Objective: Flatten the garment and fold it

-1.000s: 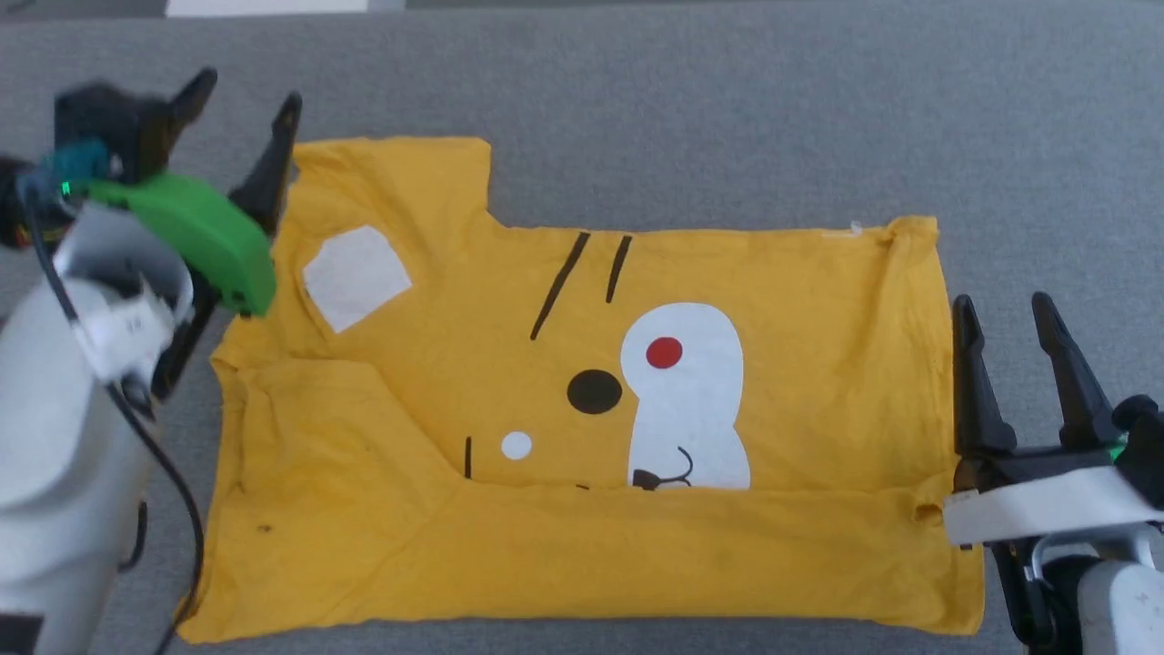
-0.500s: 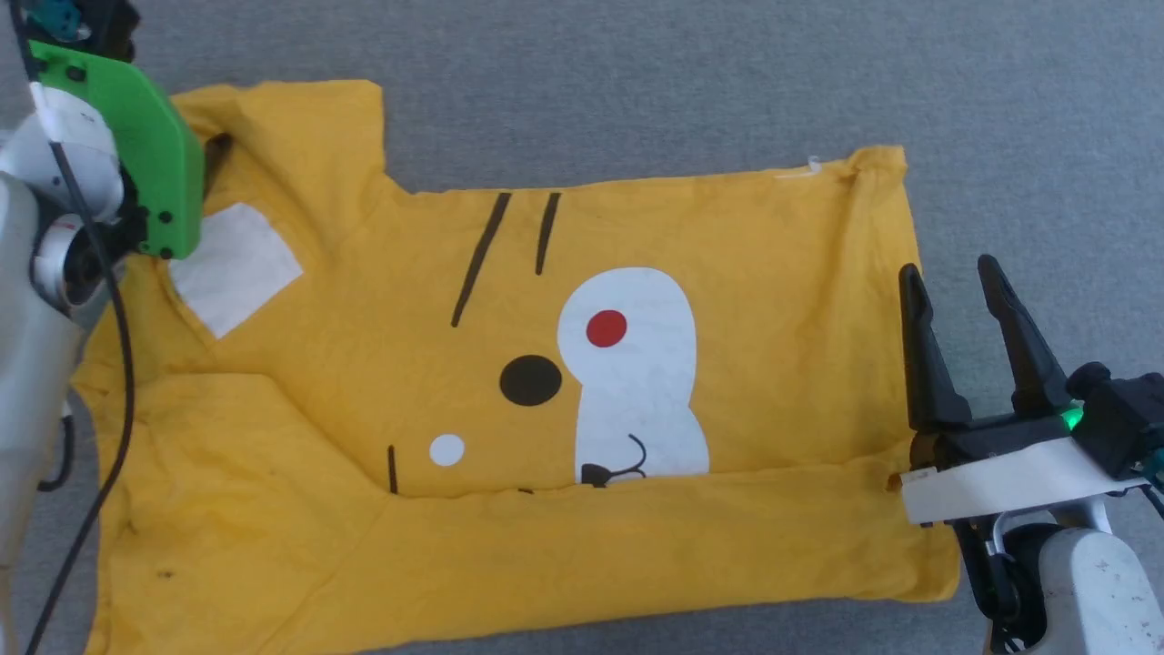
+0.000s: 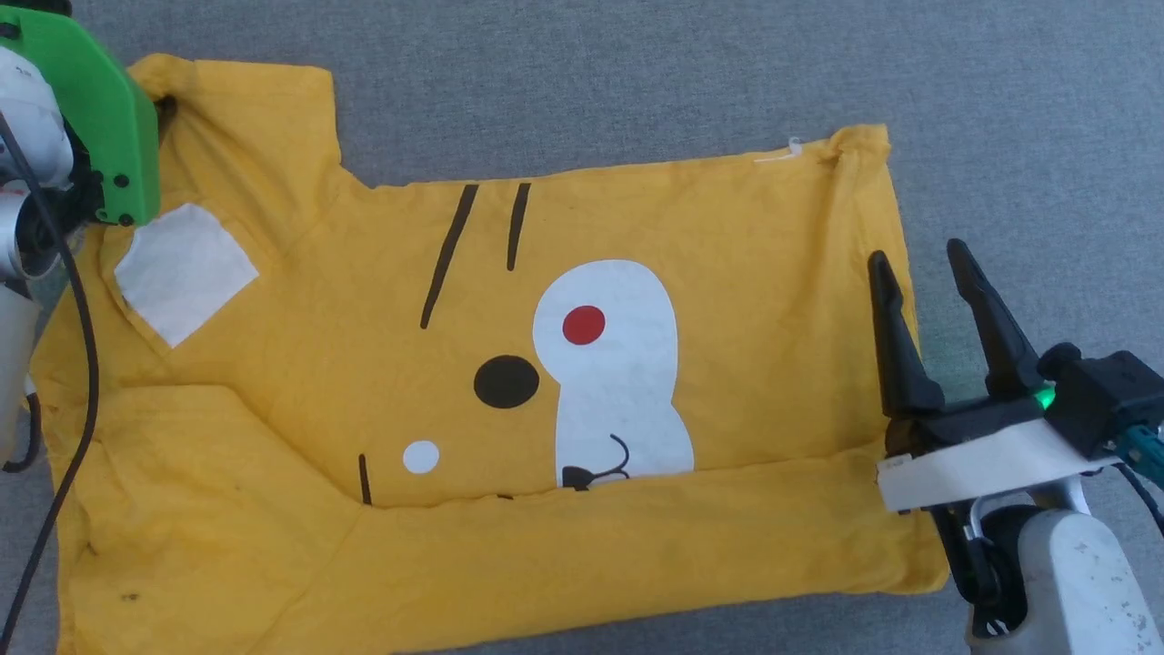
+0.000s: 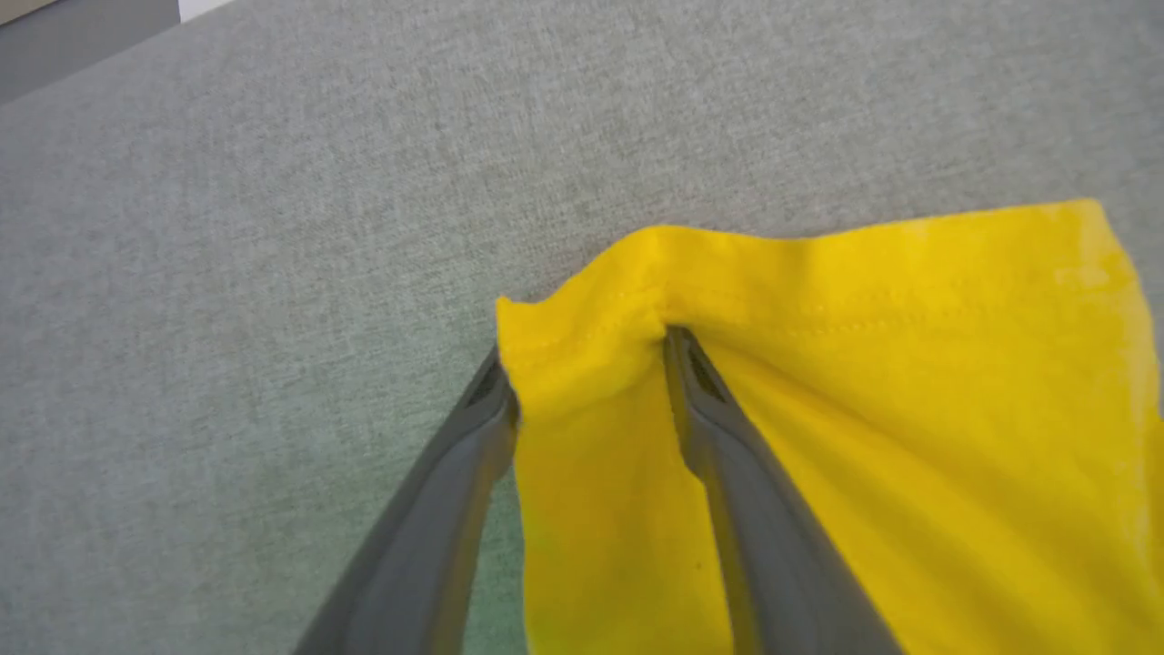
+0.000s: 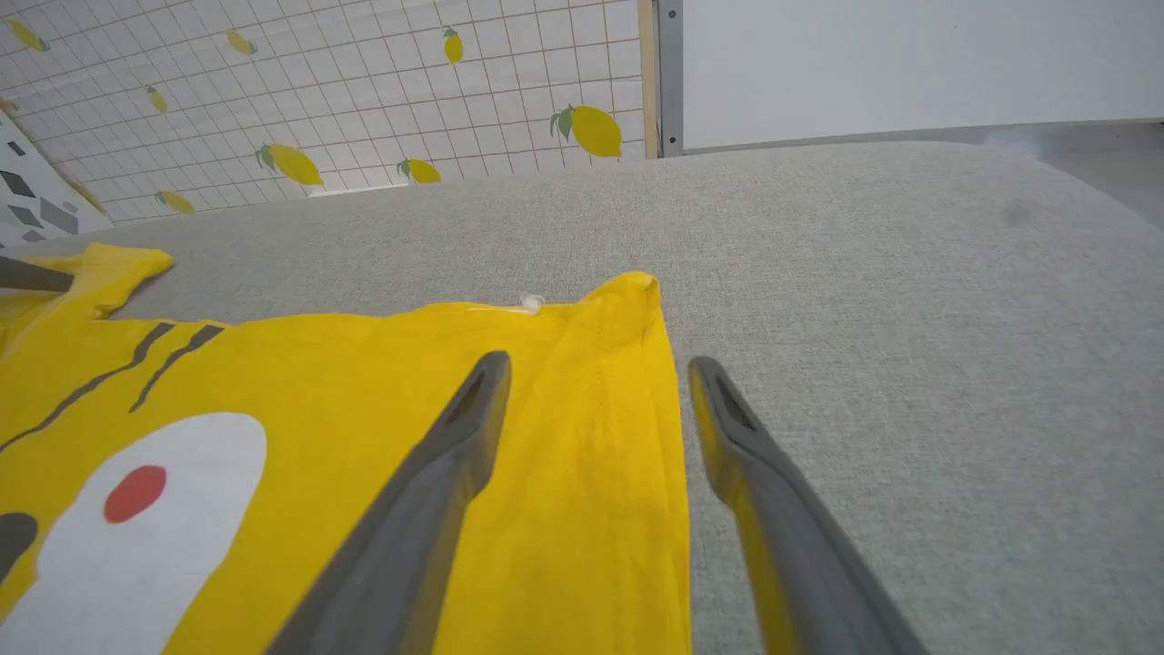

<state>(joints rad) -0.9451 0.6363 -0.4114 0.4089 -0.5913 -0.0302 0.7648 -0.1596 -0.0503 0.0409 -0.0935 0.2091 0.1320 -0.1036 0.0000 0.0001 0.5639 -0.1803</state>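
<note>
Although a small white tag [image 3: 793,146] sticks out at the hem corner of the garment [image 3: 773,300], ahead of the right gripper [image 3: 917,253], it is too small to read (it shows as a pale speck). The yellow shirt lies print-up on the grey cloth surface [image 3: 637,82] and stretches from one pair of fingers to the other.

Compared with one second ago, the camera has shifted. The left gripper [image 4: 584,350], then beside the sleeve [image 4: 864,291], now has the sleeve's corner between its fingers. They stand apart, one finger at the cloth's edge and one on top of it, and I cannot tell if they press it. The right fingers are spread wide and hold nothing. The inner one now lies over the hem edge, where before both were just outside it.

In the head view a green cover [image 3: 100,118] hides the left fingers. The folded-up lower part of the shirt covers the bottom of the printed face, and the shirt's near corner on the left-finger side is cut off by the picture edge
</note>
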